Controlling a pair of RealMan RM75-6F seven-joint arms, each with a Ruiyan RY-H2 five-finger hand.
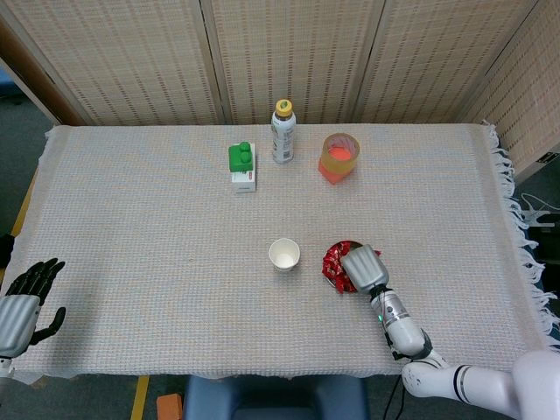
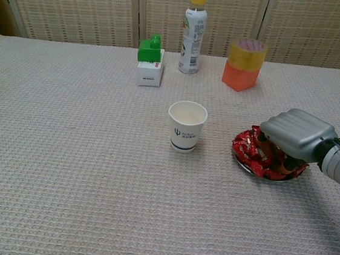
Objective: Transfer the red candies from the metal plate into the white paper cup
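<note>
The right robot hand (image 2: 295, 136) is curling down into the candies (image 2: 255, 156) heaped on the plate (image 2: 243, 164) beside the cup (image 2: 186, 126), whether gripping any I cannot tell; the light, crinkly, slippery wrappers probably want pinching singly by the body.

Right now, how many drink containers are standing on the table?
2: a white paper cup near the middle, left of the plate of red candies, and a yellow-capped plastic bottle at the far edge.

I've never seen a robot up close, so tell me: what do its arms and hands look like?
The right hand has a smooth silver-grey metal back; its wrist is a silver cylinder with a small green light and thin cables, leading to a white arm. The left hand has a silver back and black fingers.
</note>
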